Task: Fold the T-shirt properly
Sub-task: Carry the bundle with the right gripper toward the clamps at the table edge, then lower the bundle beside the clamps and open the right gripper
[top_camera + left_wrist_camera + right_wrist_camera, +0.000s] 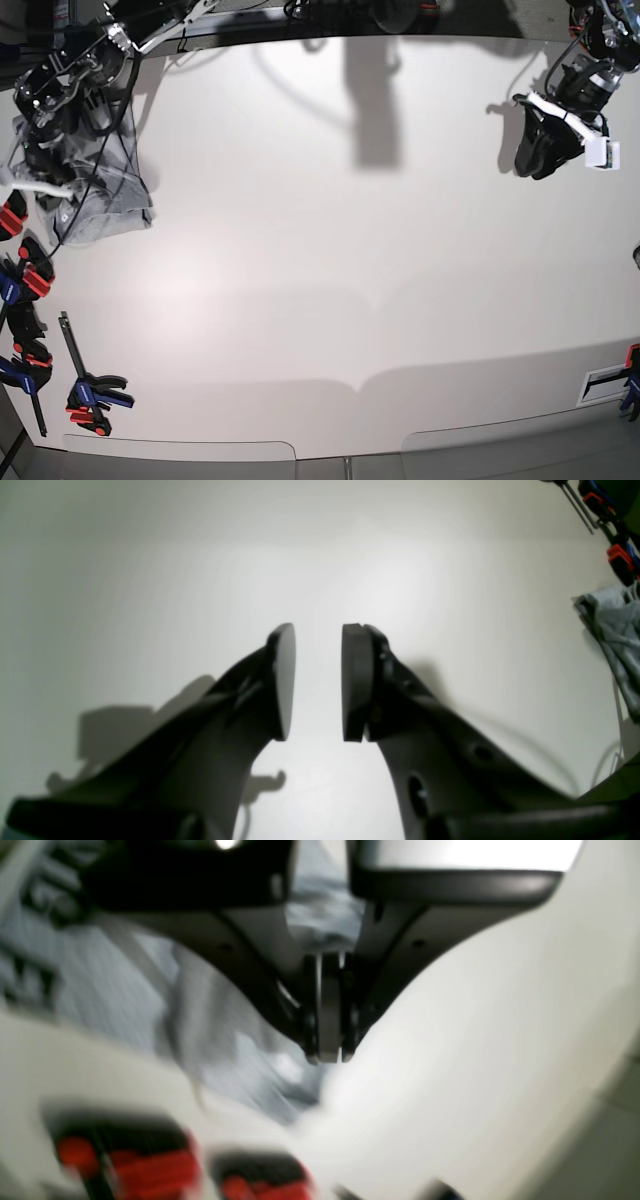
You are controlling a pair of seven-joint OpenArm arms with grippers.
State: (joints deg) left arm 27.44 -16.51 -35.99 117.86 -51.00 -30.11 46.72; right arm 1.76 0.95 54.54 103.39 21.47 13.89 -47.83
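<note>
A broad white surface (330,250) fills the base view, bare across its middle, as a two-armed robot sets about folding a T-shirt. The T-shirt (95,195), light heather-grey, sits bunched in a heap at the upper left of that frame, close to the surface's edge and under the right arm; in the right wrist view black lettering shows on the cloth at the upper left. It is far from spread flat, so the folding proper appears not to have begun.

The right gripper (327,1057) has its pads pressed together over the crumpled fabric. The blurred picture does not show whether cloth is caught between them, though the pose suggests an attempt to lift or drag the shirt toward the open middle.

The left gripper (318,680) hangs at the upper right of the base view, well apart from the garment, its jaws spread with nothing between them, seemingly waiting its turn.

Red-and-black clamps (90,392) line the lower left edge, apparently holding the surface cover in place.
</note>
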